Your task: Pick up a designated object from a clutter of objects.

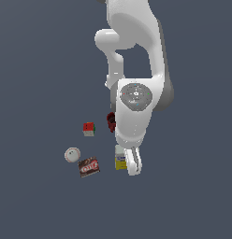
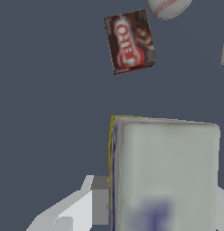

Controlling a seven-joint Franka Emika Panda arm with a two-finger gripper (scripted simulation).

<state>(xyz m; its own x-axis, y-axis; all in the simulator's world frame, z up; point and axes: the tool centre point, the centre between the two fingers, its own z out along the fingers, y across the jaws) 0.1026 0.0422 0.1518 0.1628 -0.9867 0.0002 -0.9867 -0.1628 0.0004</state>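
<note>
Straddling the yellow-white carton [image 2: 165,173], fingers [image 2: 93,200] spread on either side, contact impossible to tell. Carton upright on the table [image 1: 38,200], brown-red box [image 1: 89,166] and white ball [image 1: 72,154] to its left in the exterior view.

Under my arm the dark blue-grey worktop [image 1: 38,56] carries five small things. A red-green-white cube [image 1: 89,129] and a dark red mug [image 1: 111,121] sit farther back, near each other. A white ball [image 1: 72,154] lies just beside a brown-red box [image 1: 89,166], and the yellow-white carton [image 1: 119,158] stands upright to the exterior view's right of them.
</note>
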